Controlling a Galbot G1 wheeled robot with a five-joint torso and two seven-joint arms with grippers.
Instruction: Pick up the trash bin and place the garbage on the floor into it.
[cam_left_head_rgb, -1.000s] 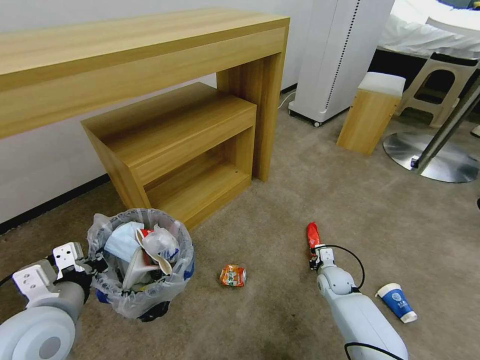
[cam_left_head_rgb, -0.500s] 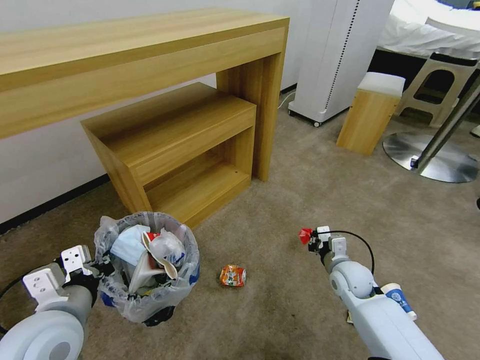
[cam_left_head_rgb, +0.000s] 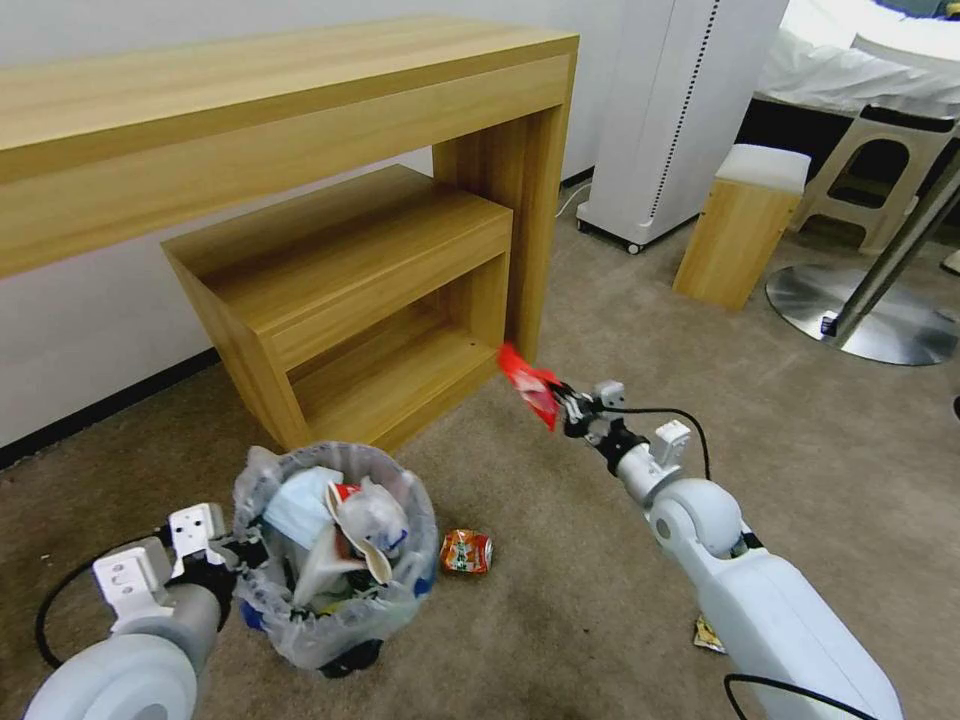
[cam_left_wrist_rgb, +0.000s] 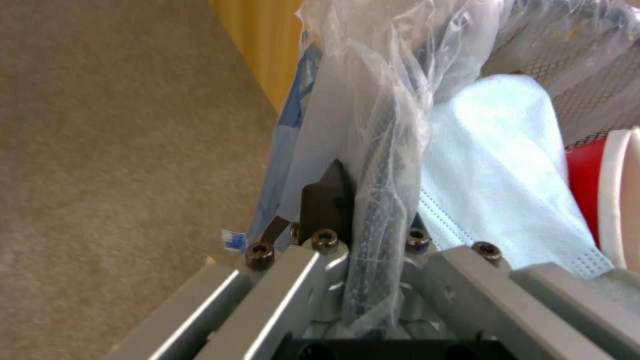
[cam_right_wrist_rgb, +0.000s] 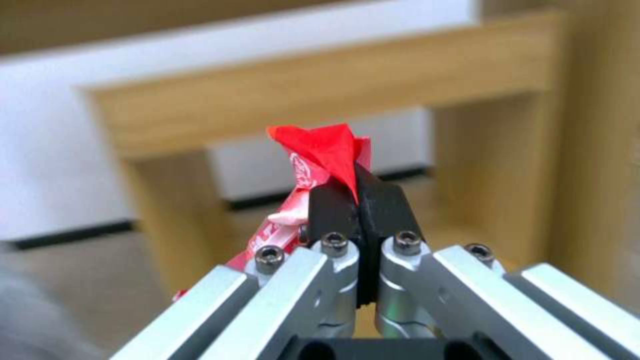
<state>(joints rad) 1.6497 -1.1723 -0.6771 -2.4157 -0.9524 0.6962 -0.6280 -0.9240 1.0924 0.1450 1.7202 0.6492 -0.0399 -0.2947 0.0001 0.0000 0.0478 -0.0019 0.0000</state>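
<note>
My right end effector sits just right of centre in the head view, its pads pressed together on a red wrapper held up in the air; the wrapper's long axis runs up and to the left from the pads. The trash bin lies down and to the left of it in the frame, well apart, its mouth already crowded with a pale-blue mask and cups. My left end effector is at the lower left, clamped on the bin's rim and bag (the left wrist view shows plastic pinched between its pads). An orange crushed can waits on the beige carpet just right of the bin.
</note>
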